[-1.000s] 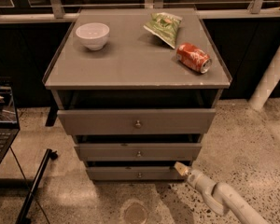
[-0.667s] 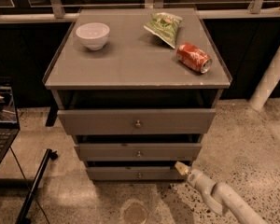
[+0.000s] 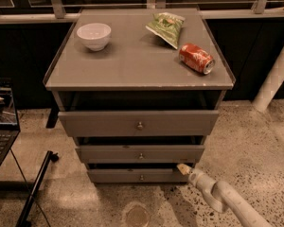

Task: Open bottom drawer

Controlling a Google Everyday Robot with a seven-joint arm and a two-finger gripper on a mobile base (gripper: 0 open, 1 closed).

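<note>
Down at the very bottom of the grey cabinet [image 3: 66, 98] is the bottom drawer [image 3: 113, 176], the smallest of three, with a little round knob [image 3: 141, 177] in its middle. The tool [image 3: 183, 168] is right by the drawer's top right corner, on a white arm [image 3: 222, 197] coming in from the lower right. I cannot tell if the tool is spread or pressed together. Up on the surface [image 3: 132, 65] are a white bowl [image 3: 93, 35], a green snack bag [image 3: 166, 27] and a red can [image 3: 196, 58] lying on its side.
</note>
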